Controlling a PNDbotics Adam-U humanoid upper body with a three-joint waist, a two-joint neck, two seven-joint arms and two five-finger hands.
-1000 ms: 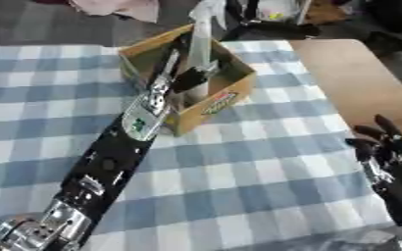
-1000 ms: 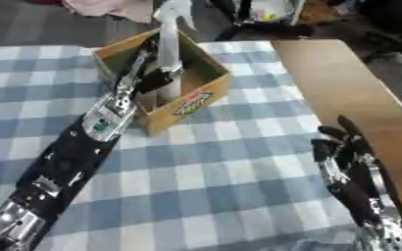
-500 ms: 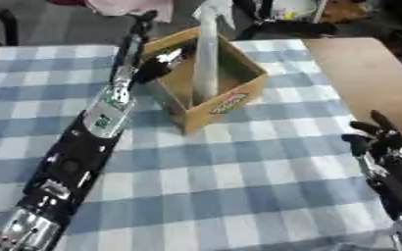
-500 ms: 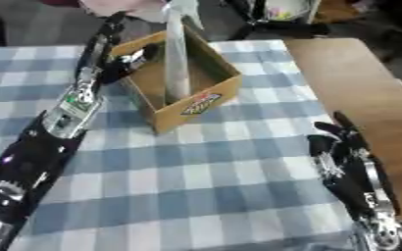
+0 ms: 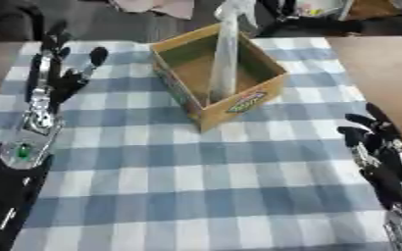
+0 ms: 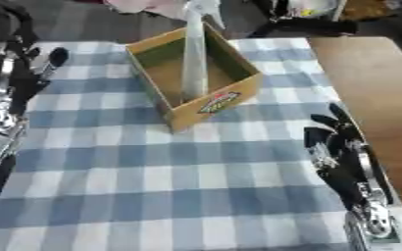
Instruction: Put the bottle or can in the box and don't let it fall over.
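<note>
Blue-checked cloth (image 5: 196, 186) covers my table. I see the tall pale bottle (image 5: 225, 59) standing upright inside the cardboard box (image 5: 238, 105), its top blurred. My left hand (image 5: 63, 73) is released, fingers straight, well apart from it. My right hand (image 6: 338, 147) hovers open, wrist cut off.

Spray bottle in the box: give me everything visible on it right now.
The spray bottle is tall, slim and pale, translucent-looking, likely plastic, with a white trigger head at the top. It stands upright inside the open cardboard box, its base on the box floor near the front corner, its top rising well above the rim. Neither hand touches it: the left hand is off to the left over the checked cloth, and the right hand hovers open at the lower right.
</note>
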